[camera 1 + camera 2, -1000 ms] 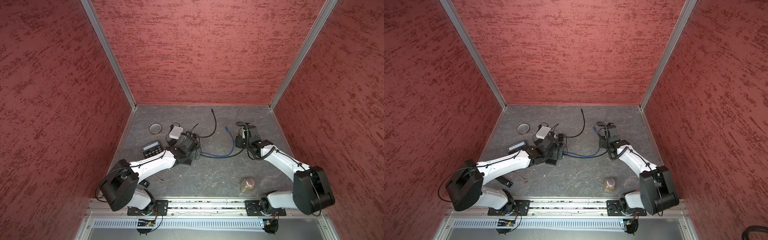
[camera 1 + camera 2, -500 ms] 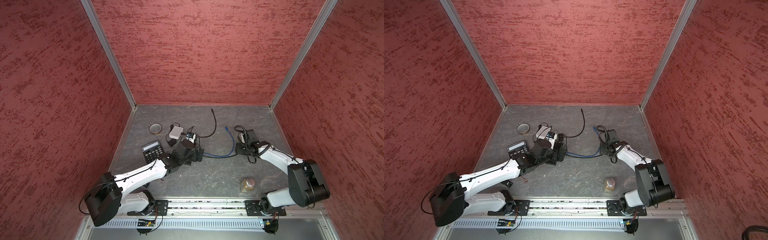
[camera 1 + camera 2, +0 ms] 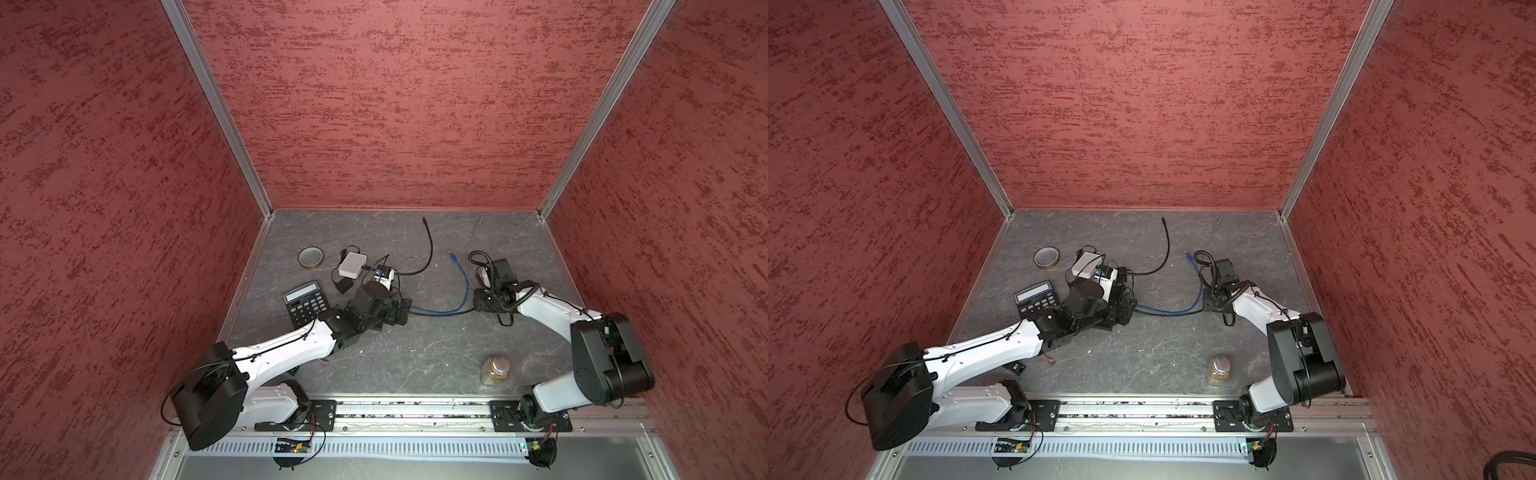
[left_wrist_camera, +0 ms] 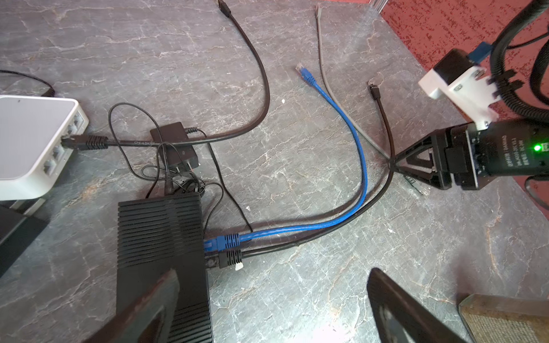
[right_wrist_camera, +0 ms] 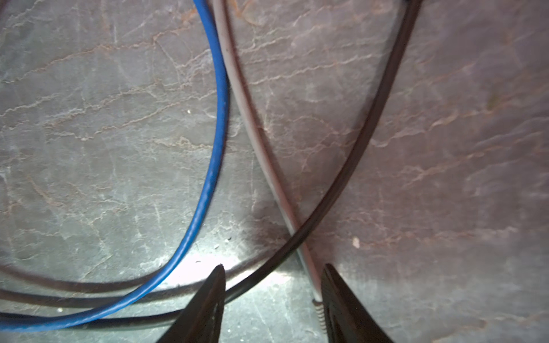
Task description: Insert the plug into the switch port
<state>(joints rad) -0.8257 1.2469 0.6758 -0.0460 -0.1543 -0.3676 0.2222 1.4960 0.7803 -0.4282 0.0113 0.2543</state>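
Grey cable (image 5: 252, 124) ends in the plug (image 4: 417, 186), clear-tipped, lying flat on the worktop (image 3: 415, 353) right of centre, toward the right edge. Right gripper (image 5: 274, 267) is low over it, fingertips down at the surface. Jaws part-way apart, clamped on nothing. The grey cable runs along the inner face of one finger (image 5: 341, 306), with the plug's ribbed boot just beside it. A black cable (image 5: 371, 127) crosses through the gap. Blue cable (image 5: 218, 118) curves past outside the other finger.

Black switch (image 4: 160, 252) sits near the worktop's middle, well apart from the plug. Blue and black cables are seated in its side ports. Left gripper (image 4: 273, 273) is above it, jaws spread wide, holding nothing. One finger (image 4: 142, 314) overlaps the switch's ribbed top in the wrist view; contact unclear.

White switch (image 4: 29, 142) lies nearer the back-left corner, one black lead plugged in. Calculator (image 3: 305, 303) and tape roll (image 3: 311, 257) are by the left edge, jar (image 3: 494, 370) near the front edge.
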